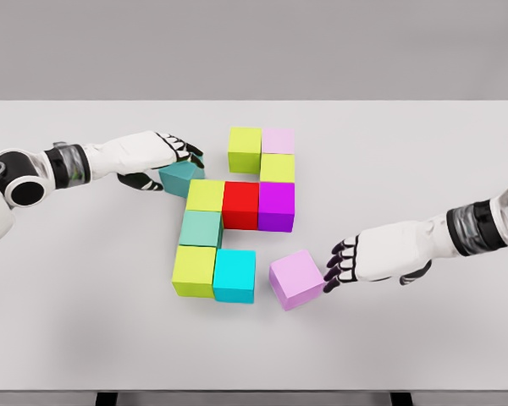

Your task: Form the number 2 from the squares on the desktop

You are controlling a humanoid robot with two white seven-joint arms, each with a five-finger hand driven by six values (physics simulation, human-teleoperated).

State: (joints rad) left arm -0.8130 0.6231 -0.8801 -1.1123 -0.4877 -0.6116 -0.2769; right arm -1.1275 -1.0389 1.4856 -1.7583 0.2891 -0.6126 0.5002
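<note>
Squares in several colours lie on the white desk [85, 338], most of them pushed together near its middle. Nearest the camera, a yellow-green cube [194, 271] and a cyan cube [234, 276] sit side by side and touching. Just right of them a light pink cube [295, 279] lies turned at an angle, apart from the cyan one. The right robot hand [343, 262] has its fingertips against that pink cube's right side, fingers loosely curled and not closed around it. Farther back, a pale green cube [201, 228] stands on the yellow-green one's far side. Beyond it runs a row of yellow cube [207, 195], red cube [240, 205] and magenta cube [276, 206]. Behind the magenta one sits another yellow cube [277, 167]. Farthest are a lime cube [245, 150] and a pale pink cube [278, 140]. The left robot hand [165, 161] is clamped on a teal cube [179, 178] just left of the row.
</note>
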